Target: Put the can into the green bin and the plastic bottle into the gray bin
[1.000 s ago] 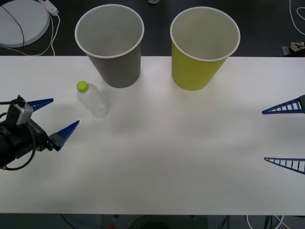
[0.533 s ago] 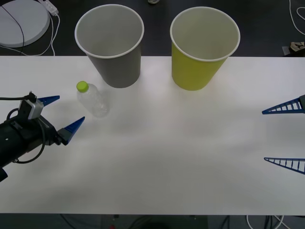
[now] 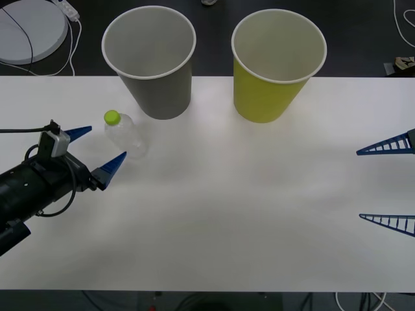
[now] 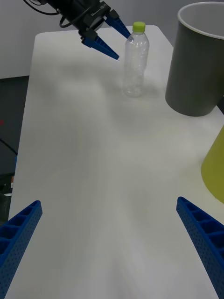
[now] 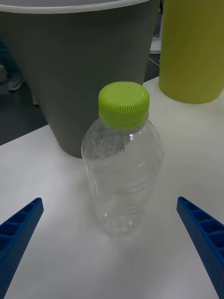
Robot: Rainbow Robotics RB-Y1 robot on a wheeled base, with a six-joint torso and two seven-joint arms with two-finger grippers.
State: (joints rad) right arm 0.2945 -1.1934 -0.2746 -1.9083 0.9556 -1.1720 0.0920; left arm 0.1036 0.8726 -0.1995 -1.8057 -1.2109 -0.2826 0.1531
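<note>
The plastic bottle (image 3: 128,137) (image 4: 135,65) (image 5: 123,173), clear with a lime-green cap, stands upright on the white table (image 3: 227,214), just in front of and left of the gray bin (image 3: 155,78) (image 4: 198,60) (image 5: 70,70). To the right of the gray bin stands the green bin (image 3: 272,84) (image 4: 215,168) (image 5: 191,51). My left gripper (image 3: 108,141) (image 4: 124,47) (image 5: 109,201) is open, its fingertips reaching the bottle's left side, one on each side, not touching it. At the table's right edge my right gripper (image 3: 358,184) (image 4: 108,202) waits open, holding nothing. The can is out of view.
A round white disc (image 3: 29,26) with cables lies on the dark floor behind the table's far left corner. Both bins stand at the table's far edge. The wide white tabletop stretches between the two grippers.
My left gripper has moved forward and right toward the bottle, bringing its open fingertips up beside it. The bottle, the bins and the right arm have not moved.
</note>
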